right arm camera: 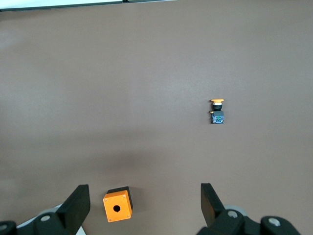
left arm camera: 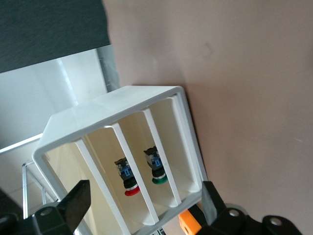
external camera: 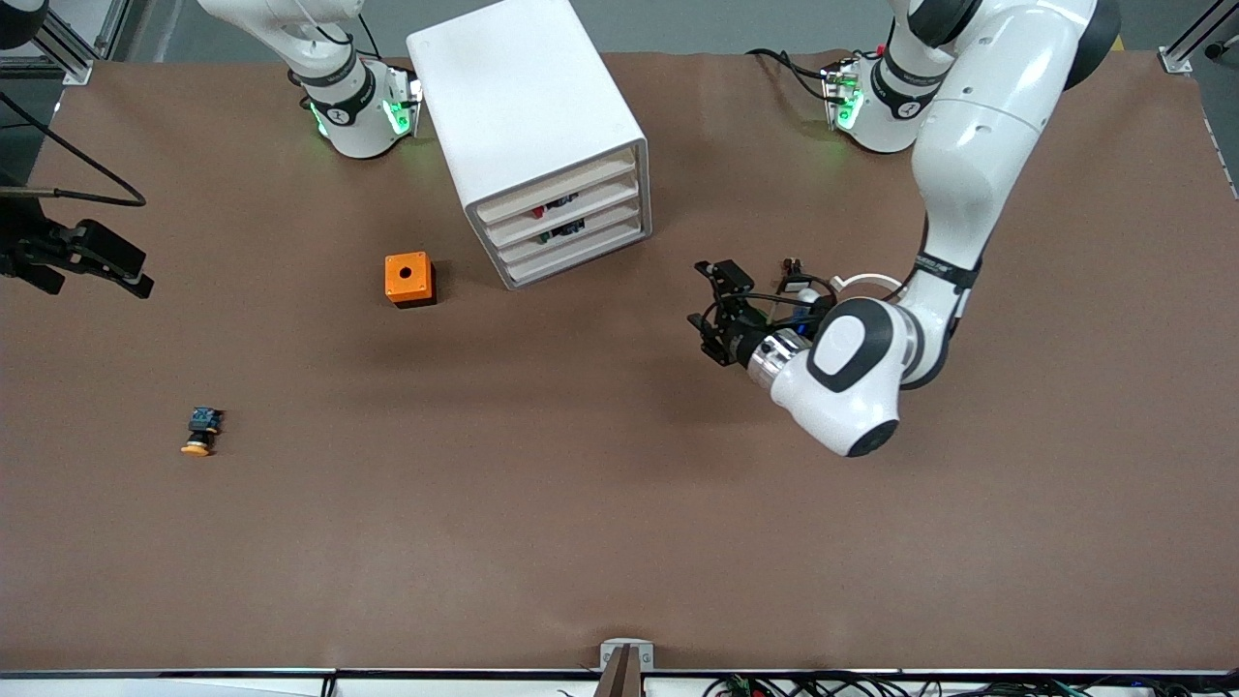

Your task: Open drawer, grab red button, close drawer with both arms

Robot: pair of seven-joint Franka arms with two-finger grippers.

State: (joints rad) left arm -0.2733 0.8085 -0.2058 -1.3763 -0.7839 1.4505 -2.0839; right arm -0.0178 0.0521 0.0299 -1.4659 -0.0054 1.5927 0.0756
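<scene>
The white cabinet (external camera: 528, 106) stands near the robots' bases, and its four drawers sit flush in it. The drawer (external camera: 571, 206) (left arm camera: 142, 191), second highest, holds the red-capped button (external camera: 538, 211) (left arm camera: 128, 180). My left gripper (external camera: 711, 312) (left arm camera: 144, 203) hovers low over the table in front of the cabinet. It points at the drawer fronts, open and holding nothing. My right gripper (right arm camera: 144, 205) is at the left edge of the front view. It hangs high and open over the table beside the orange box.
An orange box with a hole (external camera: 408, 279) (right arm camera: 117, 205) (left arm camera: 190, 223) sits beside the cabinet toward the right arm's end. A yellow-capped button (external camera: 199, 433) (right arm camera: 217, 110) lies nearer the front camera. A green-capped button (left arm camera: 157, 169) lies in the third drawer.
</scene>
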